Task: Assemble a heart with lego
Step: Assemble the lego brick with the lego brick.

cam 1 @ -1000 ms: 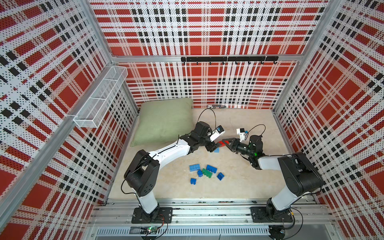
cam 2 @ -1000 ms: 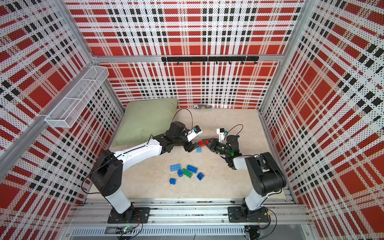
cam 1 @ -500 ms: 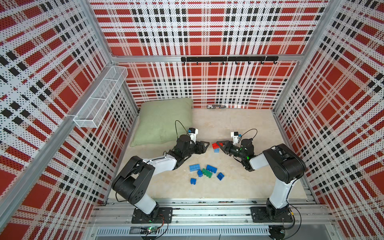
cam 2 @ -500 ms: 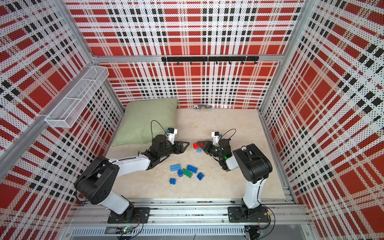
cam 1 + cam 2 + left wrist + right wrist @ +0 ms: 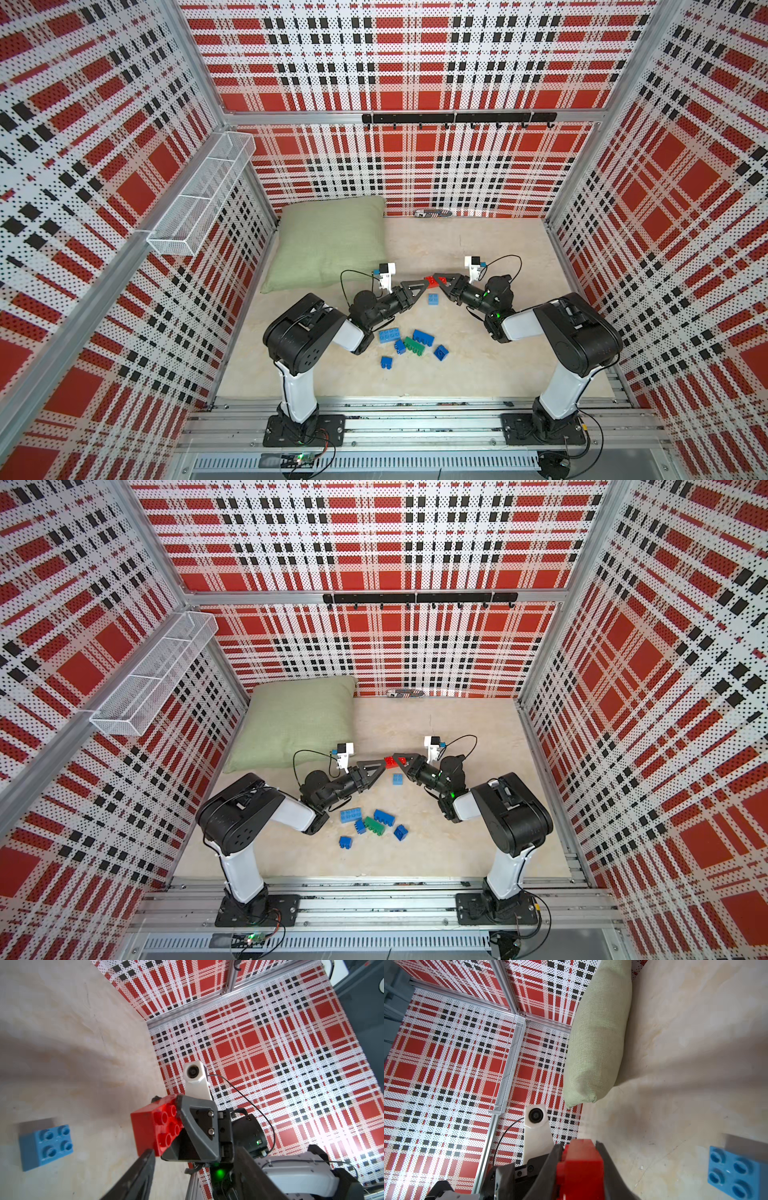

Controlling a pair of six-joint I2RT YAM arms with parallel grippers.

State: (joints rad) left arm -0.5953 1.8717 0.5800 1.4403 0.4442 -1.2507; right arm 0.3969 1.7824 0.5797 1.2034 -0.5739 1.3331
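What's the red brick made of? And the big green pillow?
The red brick looks like hard plastic: smooth, slightly shiny faces, crisp moulded edges and round studs. The green pillow looks like coarse woven cloth, perhaps burlap or linen: matte, with a visible weave and a soft stuffed bulge. What fills it cannot be seen.

red brick: solid red | light blue brick: pale blue | green brick: green | dark blue brick: deep blue | pillow: pale sage green, woven | walls: red-white-black plaid, dotted | tabletop: beige, faint marbling | wire basket: white mesh | hook rail: black | arms: black joints, white links
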